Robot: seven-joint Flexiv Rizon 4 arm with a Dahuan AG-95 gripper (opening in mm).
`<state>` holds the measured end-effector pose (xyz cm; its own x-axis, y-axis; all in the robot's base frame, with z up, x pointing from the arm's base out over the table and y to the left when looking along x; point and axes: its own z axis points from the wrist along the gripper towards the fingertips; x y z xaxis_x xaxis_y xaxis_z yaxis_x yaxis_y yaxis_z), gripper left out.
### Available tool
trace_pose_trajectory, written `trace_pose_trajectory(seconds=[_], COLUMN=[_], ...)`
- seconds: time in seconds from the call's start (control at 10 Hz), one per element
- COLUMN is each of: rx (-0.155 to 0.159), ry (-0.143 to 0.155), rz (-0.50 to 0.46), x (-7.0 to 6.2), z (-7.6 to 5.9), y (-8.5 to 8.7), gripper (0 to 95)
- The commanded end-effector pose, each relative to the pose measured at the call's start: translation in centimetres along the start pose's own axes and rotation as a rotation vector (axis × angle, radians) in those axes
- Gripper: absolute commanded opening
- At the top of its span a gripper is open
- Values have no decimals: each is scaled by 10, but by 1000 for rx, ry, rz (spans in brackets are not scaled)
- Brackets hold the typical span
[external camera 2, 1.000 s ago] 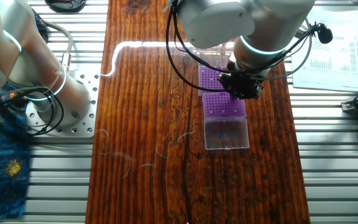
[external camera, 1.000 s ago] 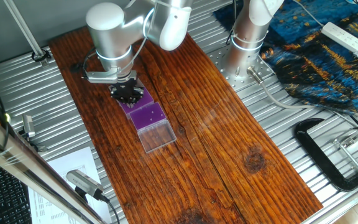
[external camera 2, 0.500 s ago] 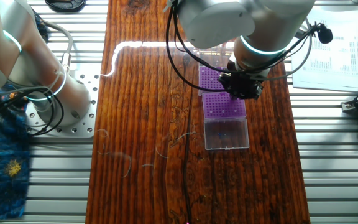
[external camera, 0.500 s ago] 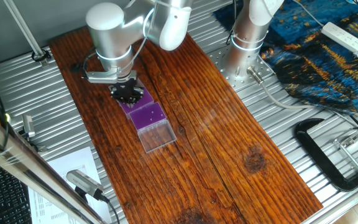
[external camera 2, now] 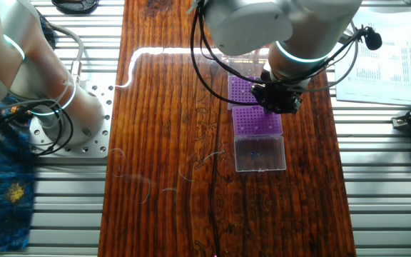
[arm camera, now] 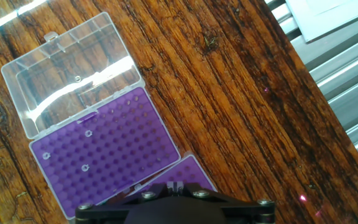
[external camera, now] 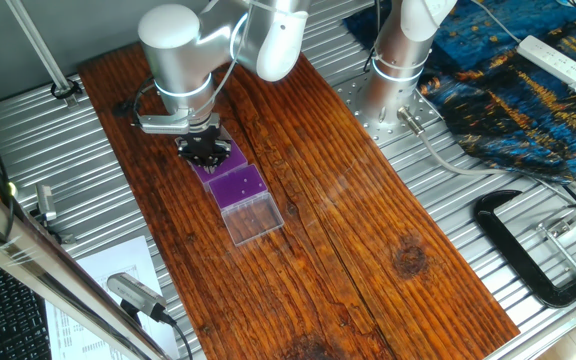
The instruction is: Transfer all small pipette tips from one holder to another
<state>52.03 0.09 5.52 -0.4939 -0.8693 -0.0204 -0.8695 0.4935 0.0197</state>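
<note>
Nothing has shifted between the earlier pictures and now: in both fixed views our gripper [external camera 2: 277, 98] stays over the seam between the two purple racks [external camera 2: 257, 120], and neither rack nor the clear hinged lid [external camera 2: 260, 153] has moved. We read this as a pause or a very slow fine move, not progress on a transfer.

From the hand view we see the nearer purple rack [arm camera: 101, 155] with its clear lid [arm camera: 67, 68] folded open on the wooden tabletop [arm camera: 241, 93]. Three small pipette tips [arm camera: 84, 167] show as pale rings in its holes, well apart from one another; one sits near the lid hinge, two toward the left side. A corner of the second rack [arm camera: 194, 171] lies just beside it, mostly hidden under the hand.

Our fingertips show close together at the front edge of the black hand plate, but we cannot tell whether they are carrying a tip. We judge several tips are left to move.
</note>
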Motion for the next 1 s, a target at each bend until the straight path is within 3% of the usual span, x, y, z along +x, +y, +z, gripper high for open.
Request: trace_pose_trajectory(seconds=[0.1,0.4,0.5,1.0], rx=[0,0,-6,-3], ry=[0,0,7,7], rz=[0,0,-9,3], x=[0,0,-2,-2], z=[1,1,-14,-11], y=[0,0,1,0], gripper=[0,0,190,190])
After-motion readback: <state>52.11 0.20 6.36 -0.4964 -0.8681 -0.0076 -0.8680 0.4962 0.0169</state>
